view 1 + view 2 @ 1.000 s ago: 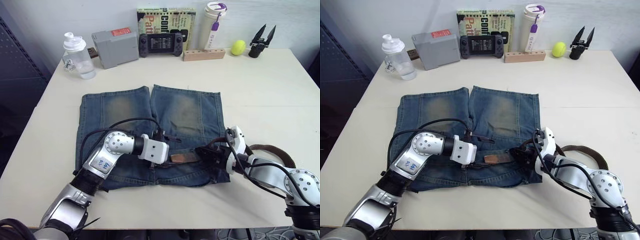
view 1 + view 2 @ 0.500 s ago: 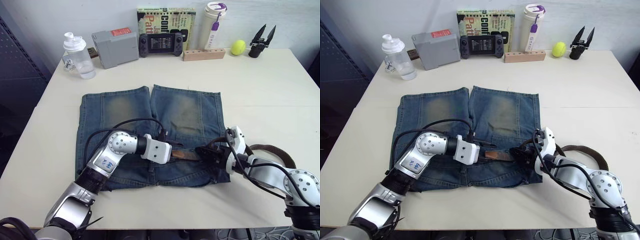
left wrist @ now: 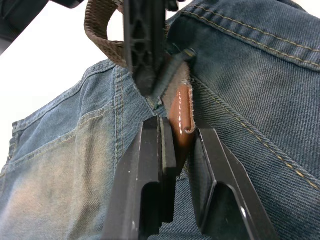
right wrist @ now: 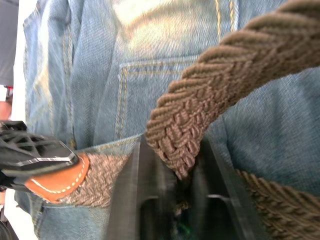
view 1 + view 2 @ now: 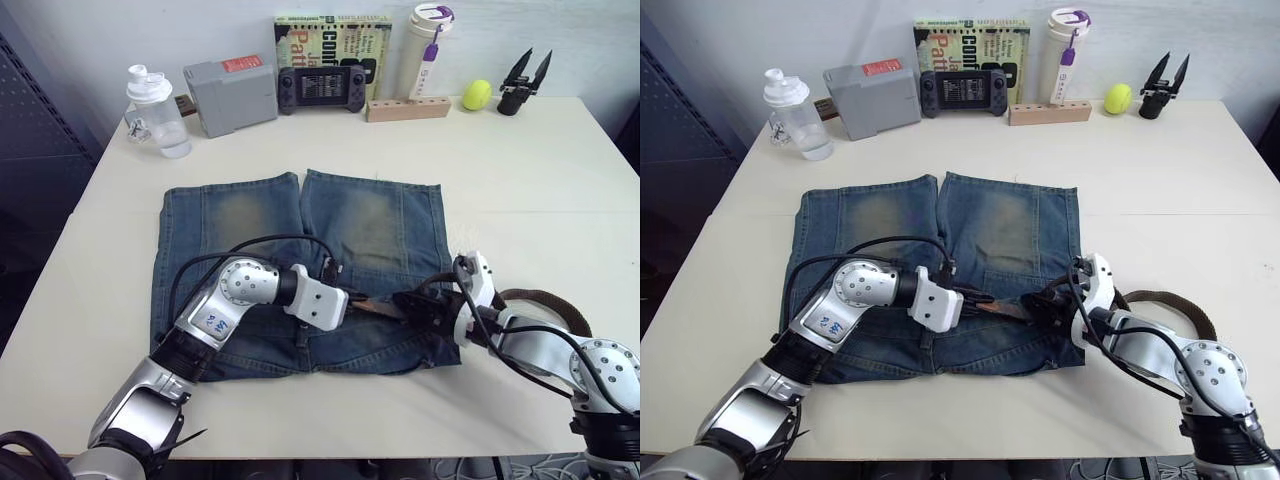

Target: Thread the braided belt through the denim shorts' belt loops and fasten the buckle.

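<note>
Lay flat on the worktop [image 5: 560, 190]: the denim shorts [image 5: 300, 235], legs away from the robot, waistband nearest it. Ran in from the right side of the worktop, curved over the waistband and continued on top of the denim toward the middle: the braided belt [image 5: 545, 300].

Had shifted over the last second: the left claw [image 3: 181, 142], from a spot left of the belt's leather tip [image 3: 181, 112] in toward it. Now closed on that lighter brown tip, one finger [image 3: 160, 165] on each side, as seen in the left wrist view. Shortened with that move: the bare stretch of tip visible in the head views, now a small sliver between the two claws.

Barely moved meanwhile: the right claw [image 4: 175, 180], clamped on the woven part of the belt at the waistband's right side, close to the left claw.

Judged from this: tip handed across a loop, left claw now placed to draw the belt further along the waistband while the right feeds slack. Could not tell which belt loops were already threaded. Buckle end not made out; fastening not yet done.
</note>
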Controlling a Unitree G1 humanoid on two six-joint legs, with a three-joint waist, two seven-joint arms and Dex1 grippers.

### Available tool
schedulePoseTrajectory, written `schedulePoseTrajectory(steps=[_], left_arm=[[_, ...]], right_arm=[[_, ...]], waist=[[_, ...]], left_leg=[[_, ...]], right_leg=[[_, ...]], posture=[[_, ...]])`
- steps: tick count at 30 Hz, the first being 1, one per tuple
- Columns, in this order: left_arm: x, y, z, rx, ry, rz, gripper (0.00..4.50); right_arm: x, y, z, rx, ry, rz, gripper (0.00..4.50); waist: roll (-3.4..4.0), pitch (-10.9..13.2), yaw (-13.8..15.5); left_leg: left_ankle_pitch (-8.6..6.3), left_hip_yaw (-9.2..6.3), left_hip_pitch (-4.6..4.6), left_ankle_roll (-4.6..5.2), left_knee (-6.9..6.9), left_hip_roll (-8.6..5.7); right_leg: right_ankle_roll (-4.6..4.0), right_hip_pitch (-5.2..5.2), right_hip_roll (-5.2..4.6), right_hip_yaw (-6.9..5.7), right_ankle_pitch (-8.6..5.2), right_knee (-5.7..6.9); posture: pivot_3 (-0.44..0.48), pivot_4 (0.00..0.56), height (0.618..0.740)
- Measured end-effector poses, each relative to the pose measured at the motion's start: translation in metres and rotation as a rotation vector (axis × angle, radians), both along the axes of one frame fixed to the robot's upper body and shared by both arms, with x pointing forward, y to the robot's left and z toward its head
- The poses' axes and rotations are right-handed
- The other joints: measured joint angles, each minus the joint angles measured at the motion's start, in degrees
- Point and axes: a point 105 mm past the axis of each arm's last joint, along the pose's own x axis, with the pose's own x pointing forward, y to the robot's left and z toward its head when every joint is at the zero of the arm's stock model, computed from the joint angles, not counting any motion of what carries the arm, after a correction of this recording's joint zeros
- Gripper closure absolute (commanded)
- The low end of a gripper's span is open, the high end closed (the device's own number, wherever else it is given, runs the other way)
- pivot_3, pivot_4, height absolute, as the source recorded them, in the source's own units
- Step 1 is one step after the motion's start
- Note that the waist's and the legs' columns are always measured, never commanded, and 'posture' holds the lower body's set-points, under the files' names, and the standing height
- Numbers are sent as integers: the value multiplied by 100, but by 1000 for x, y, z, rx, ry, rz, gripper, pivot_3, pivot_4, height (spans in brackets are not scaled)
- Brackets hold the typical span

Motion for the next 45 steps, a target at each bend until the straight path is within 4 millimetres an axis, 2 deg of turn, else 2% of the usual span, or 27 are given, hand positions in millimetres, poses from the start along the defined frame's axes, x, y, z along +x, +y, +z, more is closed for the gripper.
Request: schedulePoseTrajectory(steps=[4, 6, 7, 9, 13, 16, 18, 20, 23, 26, 30, 33, 40, 41, 45], left_arm=[[-1, -2, 0, 15, -19, -10, 3872], [0, -3, 1, 16, -27, -12, 3872], [0, -4, 2, 13, -29, -14, 3872], [0, -5, 3, 12, -29, -15, 3872], [0, -7, 4, 10, -30, -21, 3872], [-1, -9, 4, 6, -30, -24, 3872], [-1, -9, 4, 5, -30, -23, 3872], [0, -9, 4, 5, -28, -21, 3872], [0, -9, 4, 6, -22, -15, 3872], [0, -9, 4, 6, -16, -10, 3872], [1, -9, 4, 6, -11, -5, 3872], [1, -8, 4, 6, -7, 0, 3872], [-1, -11, 8, 1, -25, -9, 3872], [0, -11, 8, 2, -27, -7, 3872], [2, -13, 12, 9, -90, 0, 3872]], right_arm=[[0, -6, 7, 10, -17, -16, 803], [-9, -32, 27, 23, -58, -39, 48], [-19, -40, 33, -23, -81, 1, 48], [-37, -40, 39, -114, -128, 115, 48], [-71, -22, 46, -253, -253, 374, 48], [-85, -15, 46, -293, -349, 491, 48], [-87, -15, 45, -330, -389, 522, 48], [-88, -15, 39, -448, -435, 566, 48], [-85, -20, 13, -777, -516, 708, 48], [-84, -20, -2, -959, -630, 825, 48], [-77, -24, -17, -1125, -747, 883, 48], [-74, -18, -19, -1175, -841, 891, 935], [-65, -15, -28, -1198, -862, 810, 4266], [-62, -16, -28, -1204, -865, 796, 4489], [-49, -22, -26, -1233, -858, 732, 4489]], waist=[[0, 0, 6], [0, 0, 25], [0, 0, 33], [-3, 0, 42], [-3, 0, 98], [-11, 3, 140], [-11, 3, 156], [-11, 3, 158], [-12, 3, 141], [-12, 3, 144], [-13, 3, 141], [-29, -5, 130], [-47, -15, 125], [-48, -16, 129], [-49, -17, 147]], left_leg=[[0, 0, 0, 1, 0, 0], [-1, 1, -2, 6, 1, 0], [-1, 1, -4, 7, 3, 0], [-2, 0, -4, 9, 5, 0], [-4, -15, -3, 12, 7, -6], [-7, -27, -2, 16, 15, -12], [-8, -30, -2, 18, 18, -16], [-8, -30, -1, 19, 18, -21], [-8, -30, -1, 18, 18, -26], [-7, -26, -1, 17, 19, -28], [-6, -22, 0, 15, 22, -27], [-5, -22, 5, 9, 20, -22], [-4, -27, 13, 6, 23, -20], [-4, -27, 13, 6, 25, -21], [-4, -27, 13, 7, 29, -23]], right_leg=[[0, 0, -1, 0, 0, 0], [2, 0, -7, 0, 1, 0], [2, 0, -7, 0, 1, 0], [3, 0, -6, -1, 1, -2], [4, 3, -6, 1, 3, -3], [12, 7, -6, 6, 7, -5], [14, 8, -8, 6, 8, -5], [14, 8, -8, 7, 8, -5], [14, 8, -7, 7, 8, -6], [15, 9, -5, 2, 8, -6], [15, 14, -5, 0, 8, -6], [15, 21, 2, -3, 8, -8], [14, 31, 4, 2, 8, -7], [14, 33, 4, 0, 8, -8], [14, 38, 2, -1, 8, -8]], posture=[[0, 150, 726], [0, 150, 726], [0, 150, 726], [0, 150, 726], [0, 150, 726], [0, 150, 726], [0, 150, 726], [0, 150, 726], [0, 150, 726], [0, 150, 726], [0, 150, 726], [0, 150, 726], [0, 150, 726], [0, 150, 726], [0, 150, 726]])
